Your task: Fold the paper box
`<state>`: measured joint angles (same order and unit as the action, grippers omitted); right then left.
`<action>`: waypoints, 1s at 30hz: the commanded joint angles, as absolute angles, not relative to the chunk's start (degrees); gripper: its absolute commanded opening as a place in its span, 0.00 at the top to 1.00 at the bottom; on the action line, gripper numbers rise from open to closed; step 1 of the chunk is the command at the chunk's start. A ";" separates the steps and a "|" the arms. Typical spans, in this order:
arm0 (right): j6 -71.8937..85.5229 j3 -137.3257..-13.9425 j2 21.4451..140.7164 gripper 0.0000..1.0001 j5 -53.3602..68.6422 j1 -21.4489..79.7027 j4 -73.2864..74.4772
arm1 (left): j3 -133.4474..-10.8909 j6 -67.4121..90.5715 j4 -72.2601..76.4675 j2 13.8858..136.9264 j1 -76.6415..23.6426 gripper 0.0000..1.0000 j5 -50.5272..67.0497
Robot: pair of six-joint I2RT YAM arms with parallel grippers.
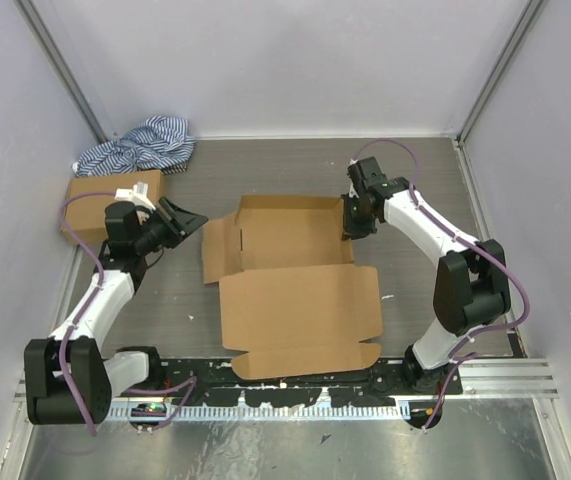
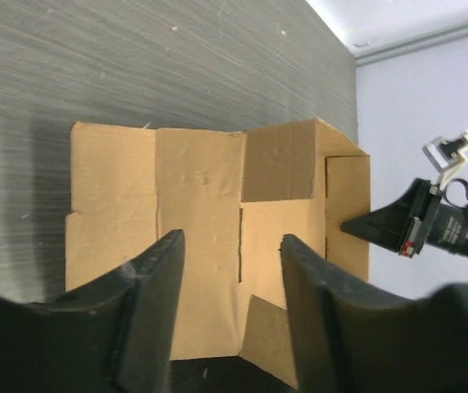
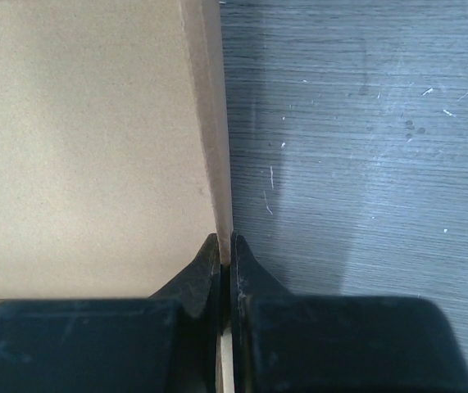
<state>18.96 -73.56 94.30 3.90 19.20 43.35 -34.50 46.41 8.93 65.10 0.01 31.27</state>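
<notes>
Top external view counts 2 arms, 2 grippers, 1 paper box, 1 small cardboard box and 1 striped cloth, all on a grey wood-grain table.

Nearest, both arm bases sit on the rail at the table's near edge. Just beyond them the paper box lies mid-table. Its broad near panel is flat, with a narrow flap along its front edge. Its far half is a shallow tray whose back and right walls stand up, while the left flaps splay outward.

The left arm rises from its base and bends toward the box's left flaps. The left gripper stops just short of them. The right arm arches up and over, and the right gripper comes down at the tray's right wall. Farthest back, the small cardboard box sits by the left wall, and the striped cloth is bunched in the corner behind it.

Left wrist view shows what the overhead cannot. The left gripper is spread wide with nothing between its fingers, and the paper box lies ahead of it. The right gripper is visible at the far wall.

Right wrist view shows the right gripper pinched tight on the thin top edge of the paper box wall.
</notes>
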 commanded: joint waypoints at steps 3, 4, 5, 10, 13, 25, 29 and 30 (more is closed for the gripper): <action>19.71 -74.39 90.89 0.99 5.86 19.16 41.21 | -33.07 43.00 2.59 60.77 0.07 0.29 21.35; 19.65 -74.55 90.47 0.99 6.53 19.16 41.26 | -32.75 43.31 2.60 60.19 0.03 0.28 21.06; 19.55 -74.99 90.11 0.99 7.47 19.07 41.37 | -32.49 43.78 2.79 59.79 0.00 0.27 20.89; 19.25 -76.75 88.05 0.99 14.87 18.53 41.70 | -31.36 46.07 5.29 58.37 0.30 0.26 22.24; 19.33 -77.96 86.68 0.99 17.18 18.30 42.12 | -31.04 46.99 7.03 57.59 0.42 0.26 23.37; 19.47 -80.57 84.29 0.99 17.52 17.87 44.19 | -31.37 48.62 6.11 52.11 0.86 0.28 24.13; 19.47 -80.71 84.29 0.99 18.55 17.86 44.25 | -30.36 50.86 9.64 51.75 0.79 0.33 26.77; 19.58 -80.74 84.29 0.99 18.58 17.84 44.21 | -29.89 51.76 11.62 52.07 0.79 0.38 28.08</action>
